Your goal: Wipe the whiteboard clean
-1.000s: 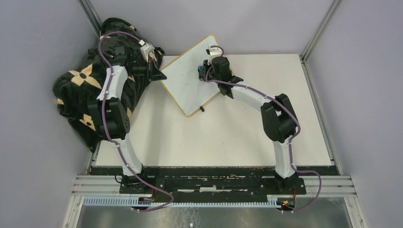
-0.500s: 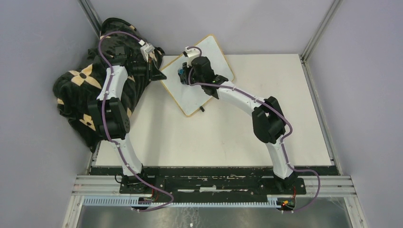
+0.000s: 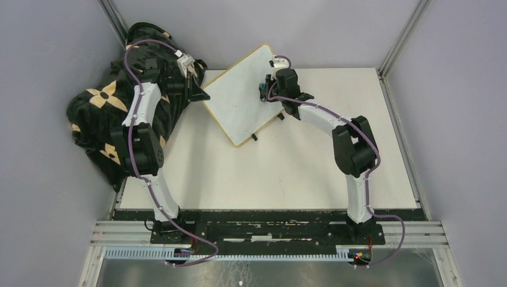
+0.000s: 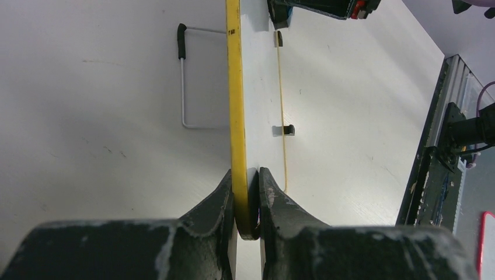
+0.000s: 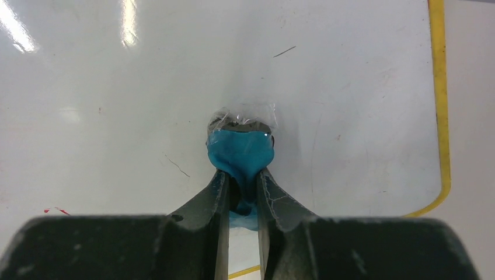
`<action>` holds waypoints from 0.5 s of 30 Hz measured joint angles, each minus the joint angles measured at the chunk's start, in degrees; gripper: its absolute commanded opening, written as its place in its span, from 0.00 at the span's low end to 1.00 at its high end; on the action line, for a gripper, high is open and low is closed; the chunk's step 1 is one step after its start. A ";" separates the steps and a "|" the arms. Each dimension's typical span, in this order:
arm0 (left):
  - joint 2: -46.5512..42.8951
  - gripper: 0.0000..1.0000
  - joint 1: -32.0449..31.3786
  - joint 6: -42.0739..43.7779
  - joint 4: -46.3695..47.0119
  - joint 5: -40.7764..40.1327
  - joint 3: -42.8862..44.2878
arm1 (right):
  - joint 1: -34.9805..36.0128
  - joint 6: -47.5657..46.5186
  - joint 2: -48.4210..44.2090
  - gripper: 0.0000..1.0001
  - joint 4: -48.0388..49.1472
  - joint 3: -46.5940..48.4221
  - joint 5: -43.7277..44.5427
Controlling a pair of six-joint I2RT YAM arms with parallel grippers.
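The whiteboard [image 3: 239, 98] with a tan frame is propped up tilted at the back of the table. My left gripper [image 3: 202, 94] is shut on its left edge; in the left wrist view [image 4: 244, 192] the yellow frame edge [image 4: 234, 87] sits between the jaws. My right gripper [image 3: 265, 91] is shut on a blue eraser [image 5: 240, 153] with a dark tip in clear wrap, pressed against the board's face near its right edge [image 5: 439, 105]. A small red mark [image 5: 53, 210] shows at the lower left of the right wrist view. The board's face [image 5: 146, 87] is otherwise white but for a few thin dark marks.
A black and tan patterned bag [image 3: 107, 107] lies at the back left under the left arm. The board's wire stand [image 4: 185, 81] and a black foot [image 4: 285, 130] show in the left wrist view. The table [image 3: 269, 173] ends at metal rails on the right [image 3: 400, 113].
My right gripper swept the eraser left across the board half a second ago, then back right to near the board's right edge. The left gripper and board have not moved.
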 measured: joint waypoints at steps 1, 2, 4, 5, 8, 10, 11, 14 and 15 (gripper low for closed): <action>0.00 0.03 0.00 -0.07 0.00 0.02 0.00 | -0.02 0.15 0.00 0.01 0.31 -0.22 -0.02; 0.00 0.03 0.00 -0.07 -0.07 0.02 0.00 | 0.39 0.15 0.00 0.01 0.39 -0.26 0.42; 0.00 0.03 0.02 -0.07 -0.31 -0.02 0.00 | 1.49 -0.04 0.00 0.01 0.55 -0.26 1.46; 0.00 0.03 0.02 -0.09 -0.33 -0.02 0.00 | 2.45 -0.13 0.00 0.01 0.52 -0.26 2.03; 0.00 0.03 0.02 -0.11 -0.44 0.00 0.00 | 5.86 -0.59 0.00 0.01 0.52 0.00 3.82; 0.00 0.03 0.04 -0.11 -0.48 -0.02 0.00 | 8.87 -0.85 0.00 0.01 0.50 0.42 4.61; 0.00 0.03 0.04 -0.11 -0.48 0.00 0.00 | 10.32 -0.98 0.00 0.01 0.52 0.68 4.61; -0.02 0.03 0.04 -0.11 -0.50 0.09 0.00 | 14.56 -1.01 0.55 0.01 0.55 1.90 3.82; -0.02 0.03 0.02 -0.11 -0.50 0.17 0.00 | 15.89 -1.01 0.92 0.01 0.52 2.29 3.39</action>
